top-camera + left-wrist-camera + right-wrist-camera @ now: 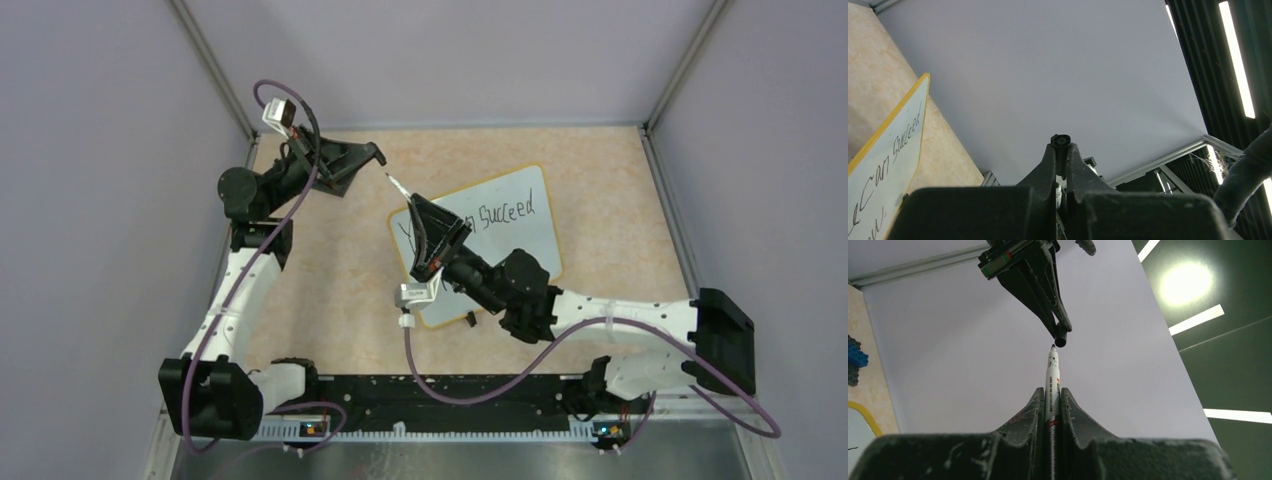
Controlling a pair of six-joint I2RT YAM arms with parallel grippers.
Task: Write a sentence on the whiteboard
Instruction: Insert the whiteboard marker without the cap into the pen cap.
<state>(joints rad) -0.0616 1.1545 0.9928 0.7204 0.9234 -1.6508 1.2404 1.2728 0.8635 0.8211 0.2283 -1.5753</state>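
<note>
"Can Succeed" is legible in the sentence [898, 155] on the whiteboard [530, 250], which is laid on the bench [600, 180]. A marker [1052, 385] is clamped in the right tool [1051, 392], and a black cap [1062, 141] in the left tool [1062, 150], near the marker's tip.

On my feed I count two arms, the left arm [232, 295] and the right arm [620, 320], and two grippers, the left gripper [1062, 150] and the right gripper [1050, 392]. One whiteboard [530, 255], with the sentence [505, 210] in two lines. One marker [1052, 372], one marker cap [1061, 141]. One dark plate [335, 185]; its blue blocks [855, 357] are too cropped to count. I see one black clip foot [468, 318].
</note>
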